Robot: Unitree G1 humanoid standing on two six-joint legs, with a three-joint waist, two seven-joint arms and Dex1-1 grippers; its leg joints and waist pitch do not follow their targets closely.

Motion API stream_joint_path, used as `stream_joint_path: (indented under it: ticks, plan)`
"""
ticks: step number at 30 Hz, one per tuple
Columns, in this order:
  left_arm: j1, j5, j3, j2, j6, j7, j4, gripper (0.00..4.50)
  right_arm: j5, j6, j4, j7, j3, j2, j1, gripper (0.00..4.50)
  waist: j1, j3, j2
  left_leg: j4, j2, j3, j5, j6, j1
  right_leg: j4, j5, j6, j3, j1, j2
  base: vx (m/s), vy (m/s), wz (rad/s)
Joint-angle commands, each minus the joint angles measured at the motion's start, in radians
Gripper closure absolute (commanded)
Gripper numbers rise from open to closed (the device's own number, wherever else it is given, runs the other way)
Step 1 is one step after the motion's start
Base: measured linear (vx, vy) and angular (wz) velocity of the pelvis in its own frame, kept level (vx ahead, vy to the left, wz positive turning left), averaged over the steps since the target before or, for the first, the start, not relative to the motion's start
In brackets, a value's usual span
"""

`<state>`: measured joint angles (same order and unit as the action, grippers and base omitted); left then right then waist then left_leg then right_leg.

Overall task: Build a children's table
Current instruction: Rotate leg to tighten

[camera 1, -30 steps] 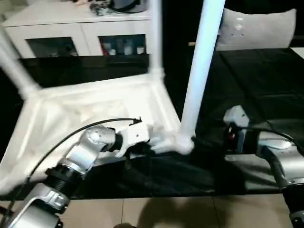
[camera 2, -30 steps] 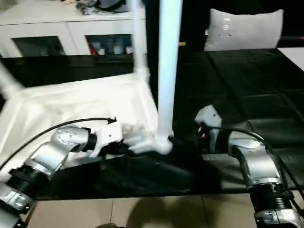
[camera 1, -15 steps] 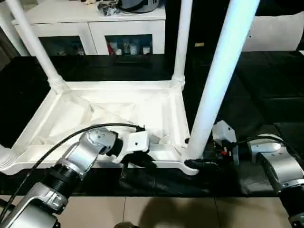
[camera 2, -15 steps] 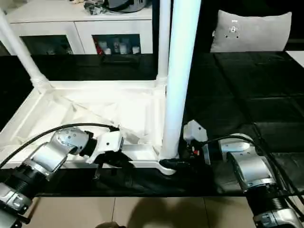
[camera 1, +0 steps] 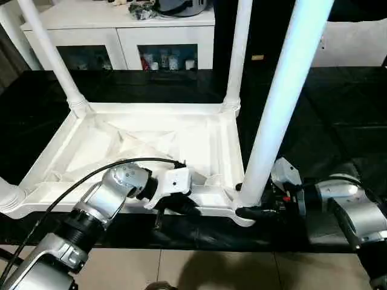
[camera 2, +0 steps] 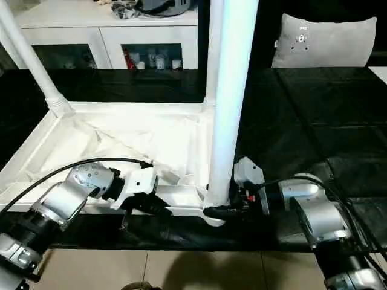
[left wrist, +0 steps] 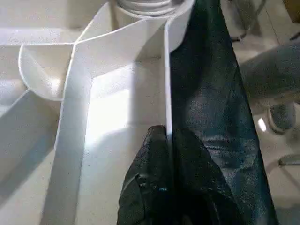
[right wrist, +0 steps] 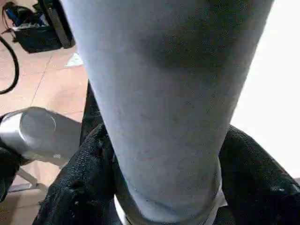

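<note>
The children's table [camera 1: 151,142] is lying upside down on a black surface [camera 1: 338,115], its ribbed underside facing up and its legs standing upward from the corner sockets. The left gripper [left wrist: 168,140] is reaching in along the near edge of the upturned top, and its two black fingers [left wrist: 152,154] are pressing together on the thin white rim wall [left wrist: 166,84], one finger sitting inside the rim and the other outside it against the dark cover. That rim is running straight from the fingers toward the near right corner socket [camera 1: 245,212]. The right gripper [camera 2: 225,211] is coming in from the right at that same corner, and its fingers [right wrist: 75,187] are lying on either side of the near right leg [camera 1: 278,103] at its base, close against the white plastic just above the socket. The leg is rising steeply between them. Behind the table, a white cabinet [camera 1: 121,30] with glass doors is standing, and a grey cushion [camera 2: 323,39] is sitting further right.
</note>
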<state>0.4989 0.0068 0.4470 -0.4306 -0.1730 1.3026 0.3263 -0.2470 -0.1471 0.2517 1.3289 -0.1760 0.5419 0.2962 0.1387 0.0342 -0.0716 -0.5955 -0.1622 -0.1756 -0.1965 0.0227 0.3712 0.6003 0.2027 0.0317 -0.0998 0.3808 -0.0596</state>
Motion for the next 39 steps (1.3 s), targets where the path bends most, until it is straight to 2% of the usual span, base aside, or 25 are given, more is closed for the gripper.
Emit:
stream_joint_path:
  ticks: [1, 2, 3, 4, 5, 6, 8, 10, 13, 15, 16, 18, 19, 20, 21, 22, 25, 26, 29, 30, 32, 35, 36, 37, 39]
  plan:
    - [-0.021, -0.021, 0.016, 0.03, -0.049, -0.02, -0.024, 4.5, 0.003, -0.041, 0.005, -0.062, -0.021, -0.032, -0.013, 1.78, -0.008, -0.055, 0.017, 0.061, -0.085, 0.031, -0.109, -0.106, -0.009, -0.073, 0.186, 0.179, 0.064, -0.041, -0.108, 0.0, 0.0, 0.0]
    - [-0.024, -0.025, 0.007, 0.038, -0.072, -0.04, -0.03, 4.5, 0.006, -0.059, 0.009, -0.094, -0.015, -0.045, -0.011, 1.78, -0.011, -0.051, 0.019, 0.063, -0.081, 0.03, -0.135, -0.095, -0.009, -0.079, 0.236, 0.17, 0.064, -0.043, -0.108, 0.0, 0.0, 0.0]
    - [-0.033, -0.04, -0.013, 0.061, -0.119, -0.078, -0.048, 4.5, 0.01, -0.108, 0.029, -0.179, 0.003, -0.084, 0.002, 1.78, -0.012, -0.049, 0.014, 0.064, -0.08, 0.03, -0.151, -0.087, -0.01, -0.083, 0.269, 0.163, 0.063, -0.042, -0.109, 0.0, 0.0, 0.0]
    - [-0.038, -0.05, -0.027, 0.076, -0.149, -0.102, -0.059, 4.5, 0.013, -0.142, 0.043, -0.237, 0.015, -0.11, 0.012, 1.78, -0.022, -0.042, 0.015, 0.07, -0.079, 0.032, -0.193, -0.069, -0.013, -0.093, 0.345, 0.151, 0.062, -0.038, -0.108, 0.0, 0.0, 0.0]
    - [-0.041, -0.054, -0.037, 0.089, -0.175, -0.127, -0.067, 4.5, 0.019, -0.157, 0.055, -0.286, 0.026, -0.133, 0.018, 1.78, -0.029, -0.042, 0.017, 0.071, -0.079, 0.034, -0.206, -0.056, -0.016, -0.095, 0.372, 0.143, 0.062, -0.04, -0.109, 0.0, 0.0, 0.0]
    - [-0.046, -0.054, -0.06, 0.127, -0.224, -0.195, -0.082, 4.5, 0.034, -0.174, 0.087, -0.409, 0.054, -0.192, 0.034, 1.78, -0.049, -0.036, 0.015, 0.078, -0.077, 0.039, -0.252, -0.025, -0.015, -0.102, 0.446, 0.128, 0.059, -0.04, -0.11, 0.0, 0.0, 0.0]
    - [-0.044, -0.03, -0.095, 0.208, -0.287, -0.337, -0.083, 4.5, 0.052, -0.176, 0.127, -0.571, 0.092, -0.276, 0.053, 1.78, -0.073, -0.033, 0.015, 0.079, -0.075, 0.044, -0.306, 0.005, -0.019, -0.109, 0.504, 0.112, 0.054, -0.037, -0.111, 0.0, 0.0, 0.0]
    - [-0.026, -0.017, -0.143, 0.312, -0.346, -0.491, -0.061, 4.5, 0.071, -0.18, 0.168, -0.716, 0.126, -0.347, 0.073, 1.78, -0.091, -0.034, 0.02, 0.078, -0.072, 0.045, -0.315, 0.009, -0.024, -0.115, 0.503, 0.111, 0.055, -0.037, -0.112, 0.0, 0.0, 0.0]
    - [0.011, 0.003, -0.178, 0.404, -0.352, -0.638, -0.007, 4.5, 0.091, -0.162, 0.223, -0.857, 0.16, -0.4, 0.098, 1.78, -0.103, -0.034, 0.02, 0.075, -0.065, 0.04, -0.296, -0.017, -0.022, -0.122, 0.483, 0.111, 0.059, -0.036, -0.111, 0.0, 0.0, 0.0]
    - [0.019, 0.008, -0.184, 0.419, -0.342, -0.668, 0.007, 4.5, 0.094, -0.148, 0.235, -0.876, 0.165, -0.404, 0.103, 1.78, -0.101, -0.036, 0.022, 0.071, -0.06, 0.038, -0.278, -0.034, -0.022, -0.125, 0.492, 0.098, 0.058, -0.037, -0.11, 0.0, 0.0, 0.0]
    - [0.029, 0.02, -0.186, 0.438, -0.335, -0.706, 0.017, 4.5, 0.094, -0.128, 0.244, -0.885, 0.174, -0.414, 0.106, 1.44, -0.098, -0.038, 0.022, 0.071, -0.061, 0.036, -0.251, -0.048, -0.017, -0.125, 0.476, 0.092, 0.06, -0.037, -0.109, 0.0, 0.0, 0.0]
    - [0.032, 0.032, -0.178, 0.446, -0.335, -0.72, 0.014, 4.5, 0.096, -0.117, 0.239, -0.881, 0.178, -0.422, 0.103, 1.09, -0.096, -0.04, 0.022, 0.071, -0.063, 0.035, -0.239, -0.055, -0.017, -0.122, 0.452, 0.095, 0.062, -0.036, -0.108, 0.0, 0.0, 0.0]
    - [0.025, 0.047, -0.162, 0.446, -0.341, -0.707, -0.002, 4.5, 0.094, -0.115, 0.216, -0.862, 0.18, -0.429, 0.091, 1.09, -0.092, -0.042, 0.007, 0.072, -0.066, 0.037, -0.225, -0.059, -0.016, -0.116, 0.417, 0.104, 0.063, -0.038, -0.108, 0.0, 0.0, 0.0]
    - [0.018, 0.058, -0.152, 0.44, -0.344, -0.695, -0.013, 4.5, 0.091, -0.114, 0.2, -0.851, 0.182, -0.431, 0.082, 1.03, -0.095, -0.043, 0.015, 0.073, -0.069, 0.036, -0.22, -0.064, -0.013, -0.114, 0.381, 0.113, 0.064, -0.039, -0.106, 0.0, 0.0, 0.0]
    - [0.018, 0.058, -0.152, 0.44, -0.344, -0.695, -0.013, 4.5, 0.091, -0.114, 0.2, -0.851, 0.182, -0.431, 0.082, 1.03, -0.094, -0.044, 0.014, 0.074, -0.069, 0.038, -0.212, -0.066, -0.011, -0.11, 0.359, 0.119, 0.064, -0.043, -0.106, 0.0, 0.0, 0.0]
    - [0.012, 0.067, -0.134, 0.414, -0.339, -0.674, -0.015, 4.5, 0.091, -0.096, 0.18, -0.832, 0.178, -0.417, 0.071, 0.71, -0.091, -0.048, 0.012, 0.072, -0.071, 0.037, -0.182, -0.076, -0.008, -0.102, 0.294, 0.138, 0.064, -0.046, -0.108, 0.0, 0.0, 0.0]
    - [0.011, 0.072, -0.125, 0.399, -0.329, -0.663, -0.013, 4.5, 0.089, -0.084, 0.173, -0.825, 0.178, -0.409, 0.066, 0.61, -0.089, -0.05, 0.012, 0.071, -0.071, 0.036, -0.168, -0.087, -0.004, -0.099, 0.271, 0.146, 0.064, -0.048, -0.109, 0.0, 0.0, 0.0]
    - [0.011, 0.08, -0.104, 0.362, -0.292, -0.625, -0.007, 4.5, 0.079, -0.061, 0.156, -0.793, 0.181, -0.386, 0.057, 0.43, -0.085, -0.048, 0.012, 0.07, -0.071, 0.036, -0.163, -0.092, -0.003, -0.102, 0.276, 0.146, 0.064, -0.047, -0.111, 0.0, 0.0, 0.0]
    - [0.01, 0.091, -0.083, 0.312, -0.249, -0.574, 0.002, 4.5, 0.063, -0.031, 0.13, -0.732, 0.182, -0.342, 0.046, 0.21, -0.078, -0.046, 0.012, 0.072, -0.072, 0.037, -0.173, -0.091, -0.002, -0.102, 0.297, 0.131, 0.063, -0.047, -0.109, 0.0, 0.0, 0.0]
    - [0.01, 0.091, -0.083, 0.312, -0.249, -0.574, 0.002, 4.5, 0.063, -0.031, 0.13, -0.732, 0.182, -0.342, 0.046, 0.13, -0.083, -0.045, 0.014, 0.073, -0.072, 0.034, -0.179, -0.092, -0.002, -0.103, 0.303, 0.13, 0.065, -0.046, -0.107, 0.0, 0.0, 0.0]
    - [0.008, 0.091, -0.074, 0.281, -0.227, -0.536, 0.007, 4.5, 0.049, -0.019, 0.108, -0.669, 0.177, -0.303, 0.038, 0.06, -0.079, -0.049, 0.011, 0.069, -0.073, 0.035, -0.162, -0.092, -0.003, -0.098, 0.277, 0.137, 0.065, -0.048, -0.108, 0.0, 0.0, 0.0]
    - [-0.009, 0.078, -0.038, 0.186, -0.12, -0.37, 0.008, 4.5, 0.029, -0.013, 0.035, -0.449, 0.16, -0.163, 0.019, 0.06, -0.074, -0.054, 0.011, 0.063, -0.073, 0.034, -0.131, -0.115, 0.001, -0.089, 0.204, 0.146, 0.065, -0.05, -0.107, 0.0, 0.0, 0.0]
    - [-0.009, 0.078, -0.038, 0.186, -0.12, -0.37, 0.008, 4.5, 0.029, -0.013, 0.035, -0.449, 0.16, -0.163, 0.019, 0.06, -0.07, -0.054, 0.011, 0.063, -0.073, 0.035, -0.125, -0.122, 0.001, -0.089, 0.193, 0.147, 0.064, -0.049, -0.107, 0.0, 0.0, 0.0]
    - [-0.016, 0.066, -0.014, 0.142, -0.081, -0.291, 0.002, 4.5, 0.036, 0.002, 0.008, -0.353, 0.134, -0.095, 0.011, 0.06, -0.07, -0.054, 0.012, 0.06, -0.072, 0.034, -0.115, -0.134, 0.004, -0.083, 0.165, 0.153, 0.064, -0.05, -0.106, 0.0, 0.0, 0.0]
    - [-0.016, 0.054, 0.002, 0.109, -0.049, -0.227, 0.005, 4.5, 0.054, 0.037, -0.008, -0.26, 0.094, -0.034, 0.001, 0.06, -0.067, -0.054, 0.013, 0.059, -0.077, 0.032, -0.109, -0.148, 0.002, -0.081, 0.151, 0.161, 0.062, -0.047, -0.105, 0.0, 0.0, 0.0]
